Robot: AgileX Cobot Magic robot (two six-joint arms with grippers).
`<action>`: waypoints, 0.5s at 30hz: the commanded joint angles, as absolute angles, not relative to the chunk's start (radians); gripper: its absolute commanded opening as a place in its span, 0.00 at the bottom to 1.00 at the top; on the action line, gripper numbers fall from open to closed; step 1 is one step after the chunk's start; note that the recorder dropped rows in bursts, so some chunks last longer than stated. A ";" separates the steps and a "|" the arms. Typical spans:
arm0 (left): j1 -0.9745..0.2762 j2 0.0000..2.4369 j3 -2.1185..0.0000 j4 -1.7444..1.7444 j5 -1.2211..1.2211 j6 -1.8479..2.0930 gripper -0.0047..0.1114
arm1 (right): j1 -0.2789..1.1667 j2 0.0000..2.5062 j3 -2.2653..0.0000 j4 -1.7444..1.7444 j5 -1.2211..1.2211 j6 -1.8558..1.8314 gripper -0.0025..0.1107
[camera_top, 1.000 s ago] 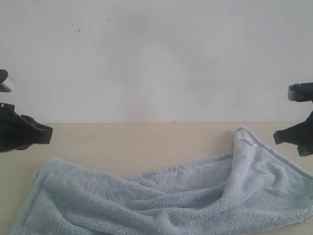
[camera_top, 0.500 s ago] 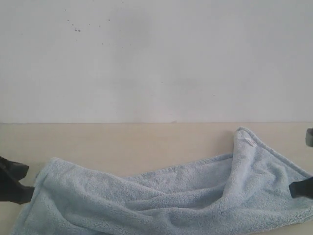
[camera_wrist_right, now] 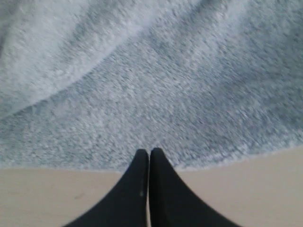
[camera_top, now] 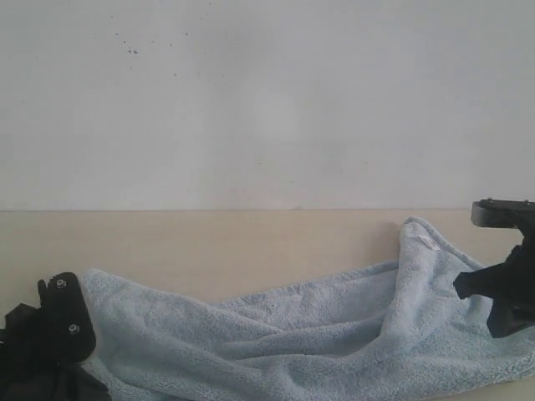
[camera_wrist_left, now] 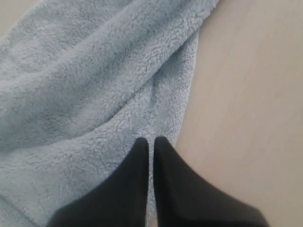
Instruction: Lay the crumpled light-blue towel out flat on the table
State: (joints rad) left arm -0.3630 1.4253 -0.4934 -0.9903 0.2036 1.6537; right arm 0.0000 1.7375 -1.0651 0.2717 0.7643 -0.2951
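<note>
While both arms sit low at the two ends of the towel [camera_top: 292, 326], treat this as the grab-the-edges step, i.e. nothing is spread yet. The towel lies bunched across the near part of the desk [camera_top: 209, 238], running from near left to right, w/ long folds along its length and its white tag [camera_top: 427, 242] up at the far right corner.

The left tool [camera_wrist_left: 150, 142] has its fingers pressed together, tips over the cloth just inside the left hem. No pile shows between them, so you can't count on a pinch there. The right tool [camera_wrist_right: 149, 152] is likewise pressed together, tips right at the towel's near edge where fluff meets bare desk. Again, no cloth is seen in the slit.

To do it well, my read:
- Part each tool first, then come down so one finger slides under the hem & the other lands on top.
- Take one layer only, esp. on the left where folds overlap.
- Grab close to corners, not mid-edge, else the middle sags.
- Once both hold, lift a little & pull apart left vs. right at equal pace till the folds go.
- Keep it low; terry prob. drags on the desk and can slip out of a shallow pinch.
</note>
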 commanded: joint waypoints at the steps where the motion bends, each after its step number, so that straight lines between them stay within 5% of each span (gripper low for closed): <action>1: -0.371 1.496 -0.489 -1.006 0.119 1.662 0.07 | -0.003 1.793 -1.096 0.330 0.778 -0.376 0.02; 4: -0.371 1.551 -0.489 -1.006 0.095 1.714 0.07 | -0.003 1.838 -1.096 0.426 0.717 -0.412 0.02; 9: -0.371 1.599 -0.513 -1.006 0.079 1.759 0.07 | -0.003 1.848 -1.096 1.042 0.836 -0.965 0.02; 15: -0.371 1.656 -0.513 -1.006 0.084 1.768 0.07 | -0.003 1.848 -1.096 1.157 0.883 -1.051 0.02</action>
State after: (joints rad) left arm -0.3667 1.6374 -0.5089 -0.9943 0.0870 1.7545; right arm 0.0000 1.8524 -1.0939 1.1331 0.8743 -1.0242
